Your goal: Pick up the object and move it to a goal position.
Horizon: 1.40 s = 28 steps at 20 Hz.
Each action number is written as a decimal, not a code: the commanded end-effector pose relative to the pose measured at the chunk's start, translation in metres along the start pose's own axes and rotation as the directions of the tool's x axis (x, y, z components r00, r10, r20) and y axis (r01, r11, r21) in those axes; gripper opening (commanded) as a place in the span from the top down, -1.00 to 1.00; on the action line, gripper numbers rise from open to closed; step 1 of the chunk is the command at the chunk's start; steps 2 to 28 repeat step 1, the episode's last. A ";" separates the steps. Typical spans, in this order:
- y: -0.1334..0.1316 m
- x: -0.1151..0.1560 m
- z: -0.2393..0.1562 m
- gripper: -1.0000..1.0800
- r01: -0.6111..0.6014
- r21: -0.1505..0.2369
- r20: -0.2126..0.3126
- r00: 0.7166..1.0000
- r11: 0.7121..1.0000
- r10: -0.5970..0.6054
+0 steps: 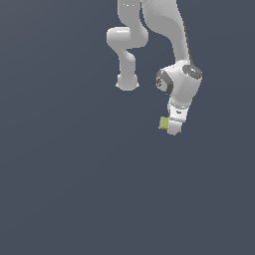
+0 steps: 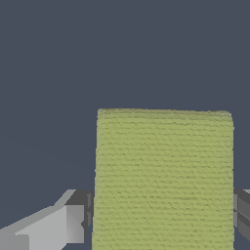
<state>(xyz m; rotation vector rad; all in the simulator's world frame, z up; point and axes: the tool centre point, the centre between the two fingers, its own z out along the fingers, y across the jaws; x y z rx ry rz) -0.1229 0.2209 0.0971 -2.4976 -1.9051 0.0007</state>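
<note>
Flat slate-blue ground point(image 1: 64, 189) fills both views, matte and unmarked, with no seam or edge to be made out. Against it, in the exterior view, the white arm point(image 1: 167, 30) is seen descending from the upper edge in smooth, rounded, glossy segments, with a dark grey ring and cap at the bulbous wrist joint. Below that joint the white gripper point(image 1: 172, 127) is pointed downward and tilted slightly. The object point(image 1: 164, 123), a small yellow-green block, is seen at the gripper's tip, protruding toward the exterior view's left and partly covered by the white fingers. In the wrist view the object point(image 2: 163, 180) is shown large and rectangular, with straight edges, square upper corners and a fine woven or knitted-looking texture of close horizontal ridges across its face. One boxy, pale grey finger point(image 2: 58, 227) with a darker grey pad stands just off one side of the block, and the ribbed grey pad of the other finger is seen touching the opposite side at the picture's edge. The block is thus between the two pads but not yet clamped, the gripper being still open around it. Whether the block touches the ground cannot be told from either view.
</note>
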 end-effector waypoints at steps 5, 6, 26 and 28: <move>-0.001 0.003 -0.002 1.00 -0.002 0.000 0.000 1.000 1.000 0.002; -0.001 0.003 -0.002 1.00 -0.002 0.000 0.000 1.000 1.000 0.002; -0.001 0.003 -0.002 1.00 -0.002 0.000 0.000 1.000 1.000 0.002; -0.001 0.003 -0.002 1.00 -0.002 0.000 0.000 1.000 1.000 0.002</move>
